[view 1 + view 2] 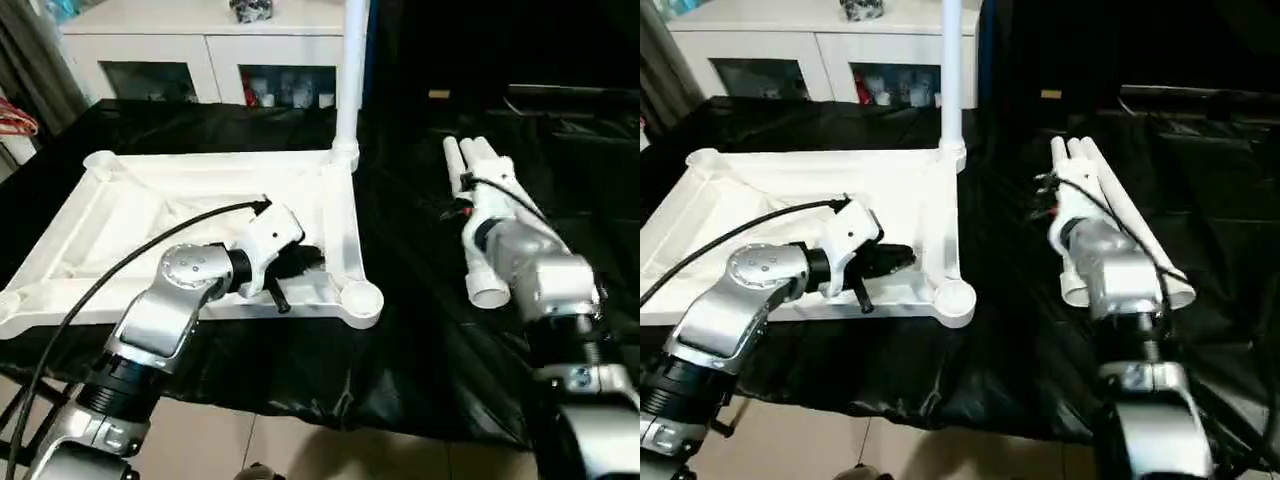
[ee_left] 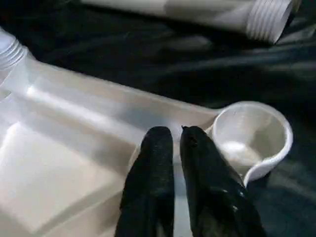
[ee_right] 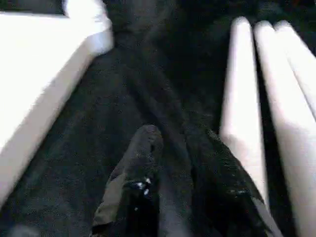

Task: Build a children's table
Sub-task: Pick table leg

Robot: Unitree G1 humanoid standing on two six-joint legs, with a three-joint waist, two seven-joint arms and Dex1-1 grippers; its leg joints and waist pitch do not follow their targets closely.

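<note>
You had one leg point(image 1: 347, 70) standing in the upturned top point(image 1: 130, 200); three legs point(image 1: 478, 215) lay loose. Left gripper point(image 2: 176, 136) was nearly closed and empty near the empty socket point(image 2: 251, 133); right gripper point(image 3: 173, 136) was narrow, holding nothing.

No text, label, brand or number can be read anywhere. The white table parts point(image 1: 200, 200) are plain. The items behind the cabinet point(image 1: 200, 40) glass are too small to read.

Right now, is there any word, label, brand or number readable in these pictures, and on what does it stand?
None can be read.
Tabletop: plain white, no marking.
Loose legs: plain white, no marking.
Things behind the cabinet's glass doors: too blurred to read.
</note>
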